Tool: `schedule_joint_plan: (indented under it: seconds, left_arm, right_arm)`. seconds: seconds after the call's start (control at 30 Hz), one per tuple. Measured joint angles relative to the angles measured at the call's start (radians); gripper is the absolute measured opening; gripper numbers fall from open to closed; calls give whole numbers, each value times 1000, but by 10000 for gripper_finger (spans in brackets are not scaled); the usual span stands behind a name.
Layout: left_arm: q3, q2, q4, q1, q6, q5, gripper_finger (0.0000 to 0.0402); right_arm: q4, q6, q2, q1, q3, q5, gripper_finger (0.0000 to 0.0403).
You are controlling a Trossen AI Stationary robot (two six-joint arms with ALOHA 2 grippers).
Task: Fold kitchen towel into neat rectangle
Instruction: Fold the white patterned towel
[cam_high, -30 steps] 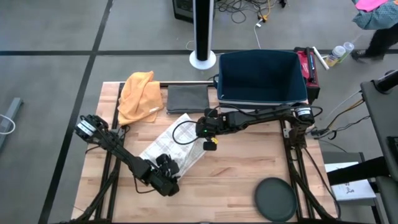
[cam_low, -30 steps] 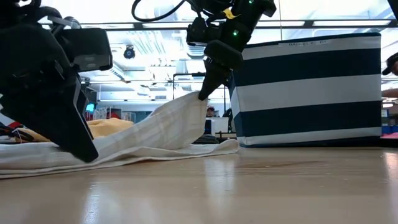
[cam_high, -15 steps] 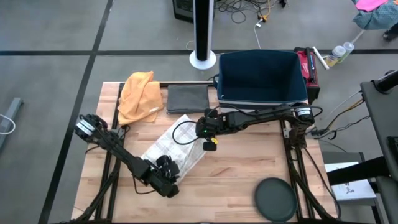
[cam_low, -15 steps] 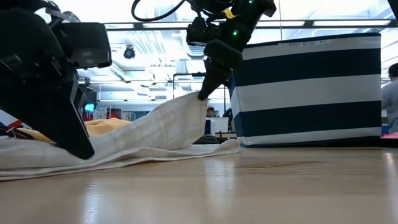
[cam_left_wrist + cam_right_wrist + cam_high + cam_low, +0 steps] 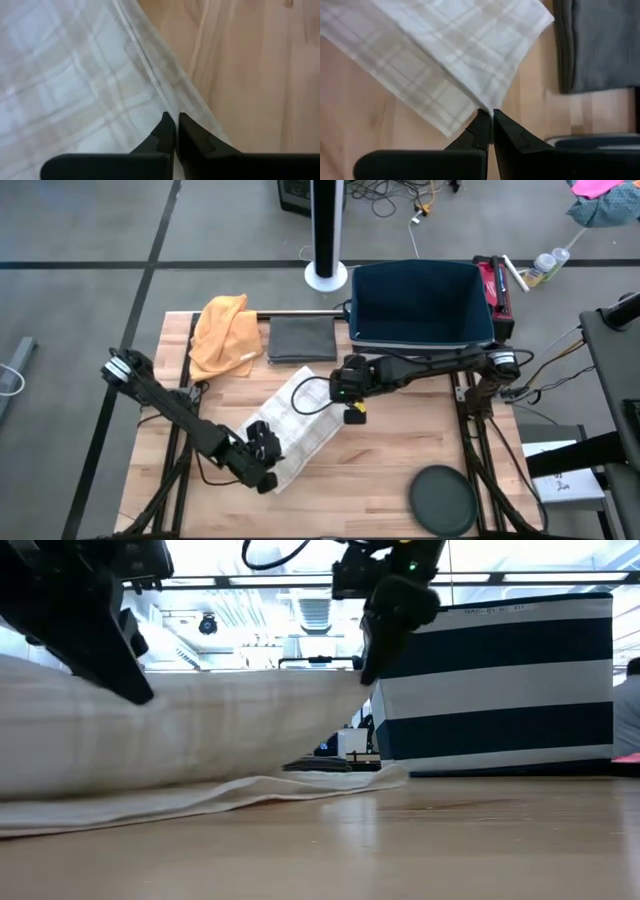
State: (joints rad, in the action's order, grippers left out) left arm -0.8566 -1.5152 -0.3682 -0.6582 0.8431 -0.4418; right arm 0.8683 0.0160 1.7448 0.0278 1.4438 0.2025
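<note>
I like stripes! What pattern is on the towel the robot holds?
The towel is white with pale grey-beige checks, clearest in the right wrist view.

— What is seen around the wooden table (image 5: pixel 400 450) from above?

— A grey floor (image 5: pixel 90 240) crossed by dark seams is shown. A white post on a round base (image 5: pixel 327 275) is planted just beyond the table's far edge, and cables (image 5: pixel 395 195) are strewn behind it. A dark bench (image 5: pixel 615 330) is set off to the right.

— And beyond the table at table-top height?

— A ceiling with bright light panels (image 5: pixel 540 560) and ducting (image 5: pixel 235 615) is made out. A person's sleeve (image 5: pixel 628 700) is glimpsed at the right edge.
</note>
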Motion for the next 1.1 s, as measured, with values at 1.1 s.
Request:
schedule_joint_plan:
  seconds: [1.1]
  left_arm:
    - [1, 685, -698, 151, -262, -374, 4]
  right_arm:
    - [-285, 248, -142, 15, -13, 278, 8]
